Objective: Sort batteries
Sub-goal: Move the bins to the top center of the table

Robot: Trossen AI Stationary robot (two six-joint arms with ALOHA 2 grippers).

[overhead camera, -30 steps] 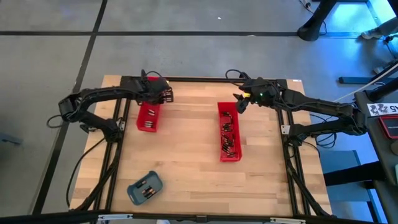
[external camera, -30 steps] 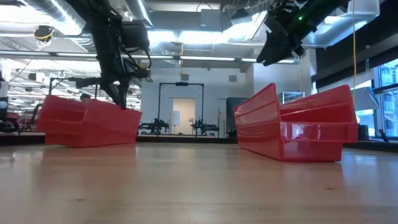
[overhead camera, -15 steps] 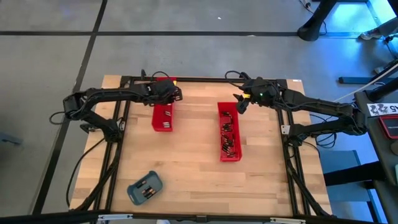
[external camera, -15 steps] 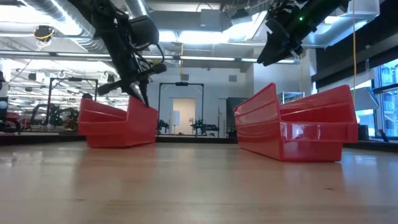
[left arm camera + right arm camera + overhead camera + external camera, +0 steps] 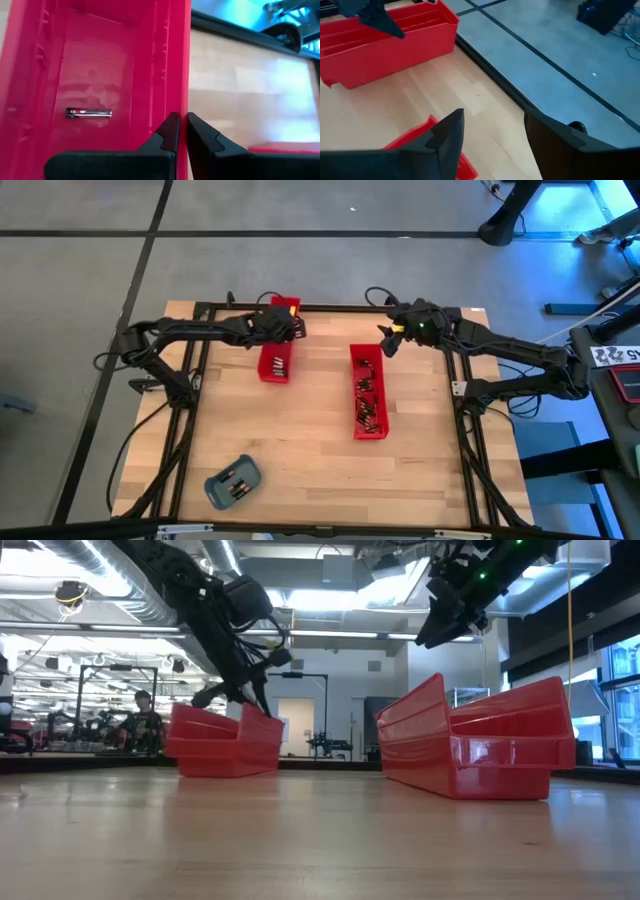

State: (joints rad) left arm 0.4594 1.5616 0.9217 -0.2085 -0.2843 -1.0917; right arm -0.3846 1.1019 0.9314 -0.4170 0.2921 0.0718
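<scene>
Both arms are built of dark, near-black links joined by rounded joints, with thin black cables looped along them. A small green light is seen near the right end effector (image 5: 389, 344). Flat, tapered black fingers (image 5: 167, 135) are shown on the left end effector (image 5: 180, 131).

From above, the tiny metallic cylindrical batteries (image 5: 366, 402) heaped in the long red plastic tray (image 5: 368, 429) on the right are too small to count or tell apart, as are those in the small blue-grey rounded tray (image 5: 232, 483). At tabletop height, both red trays' walls hide their contents. The shorter red plastic tray (image 5: 145, 75) runs past the left wrist picture's edges.
</scene>
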